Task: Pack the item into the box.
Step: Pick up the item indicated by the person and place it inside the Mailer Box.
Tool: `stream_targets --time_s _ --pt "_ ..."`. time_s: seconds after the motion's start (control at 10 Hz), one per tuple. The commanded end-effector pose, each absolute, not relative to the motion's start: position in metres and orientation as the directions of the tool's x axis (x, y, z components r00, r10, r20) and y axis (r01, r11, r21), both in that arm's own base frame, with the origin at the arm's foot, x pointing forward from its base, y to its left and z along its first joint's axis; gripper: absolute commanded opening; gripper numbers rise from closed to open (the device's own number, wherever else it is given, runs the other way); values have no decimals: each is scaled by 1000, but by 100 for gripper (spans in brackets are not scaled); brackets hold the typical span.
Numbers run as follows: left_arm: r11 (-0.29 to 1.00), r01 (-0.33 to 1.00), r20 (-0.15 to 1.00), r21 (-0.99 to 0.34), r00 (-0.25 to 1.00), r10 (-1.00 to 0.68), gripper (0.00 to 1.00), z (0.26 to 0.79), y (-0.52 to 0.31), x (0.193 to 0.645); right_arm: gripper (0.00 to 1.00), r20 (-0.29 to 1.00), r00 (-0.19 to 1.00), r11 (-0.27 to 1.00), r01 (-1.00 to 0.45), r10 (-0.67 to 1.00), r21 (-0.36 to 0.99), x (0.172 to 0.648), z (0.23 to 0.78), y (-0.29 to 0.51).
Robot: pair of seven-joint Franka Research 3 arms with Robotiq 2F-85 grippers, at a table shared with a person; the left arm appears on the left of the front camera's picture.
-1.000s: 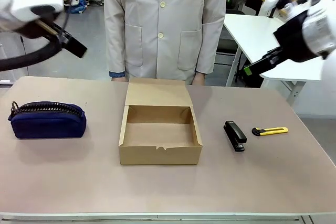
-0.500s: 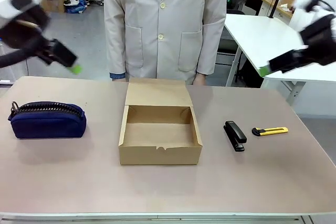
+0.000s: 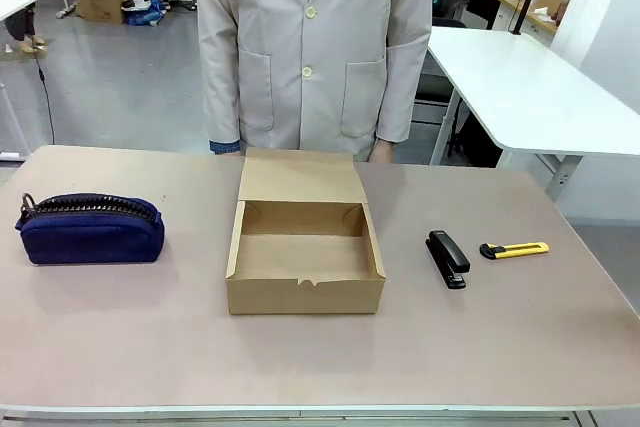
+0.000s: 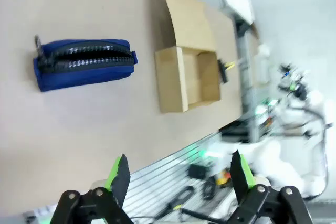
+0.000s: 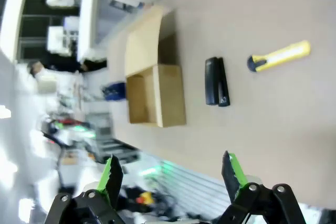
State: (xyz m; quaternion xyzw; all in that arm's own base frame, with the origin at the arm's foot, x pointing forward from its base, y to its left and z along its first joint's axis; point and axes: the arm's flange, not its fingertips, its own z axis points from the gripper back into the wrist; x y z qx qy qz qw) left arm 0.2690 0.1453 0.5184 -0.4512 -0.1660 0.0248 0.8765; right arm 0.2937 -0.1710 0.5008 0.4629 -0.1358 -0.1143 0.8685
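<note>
The small black stapler (image 3: 447, 258) lies on the table right of the open brown cardboard box (image 3: 305, 245), whose lid flap lies back toward the person. The box is empty inside. From high above, the right wrist view shows the stapler (image 5: 216, 82) beside the box (image 5: 154, 89), with my right gripper (image 5: 170, 176) open and holding nothing. My left gripper (image 4: 177, 174) is likewise open and empty, far above the table, looking down on the box (image 4: 190, 75).
A navy zippered pouch (image 3: 90, 228) sits at the table's left, and a yellow utility knife (image 3: 514, 249) lies just right of the stapler. A person in a light coat (image 3: 314, 47) stands at the far edge behind the box. A white table (image 3: 520, 87) stands at back right.
Both arms have swung outward, leaving the front view. Nothing on the table has moved.
</note>
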Motion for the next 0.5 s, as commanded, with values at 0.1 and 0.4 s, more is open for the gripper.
stream_targets --time_s 0.1,0.4 --pt "592 106 269 -799 944 193 100 518 145 269 100 -23 753 229 230 -658 946 306 487 -192" --pt "592 106 269 -799 944 193 100 518 145 269 100 38 909 435 162 -415 886 294 488 -193"
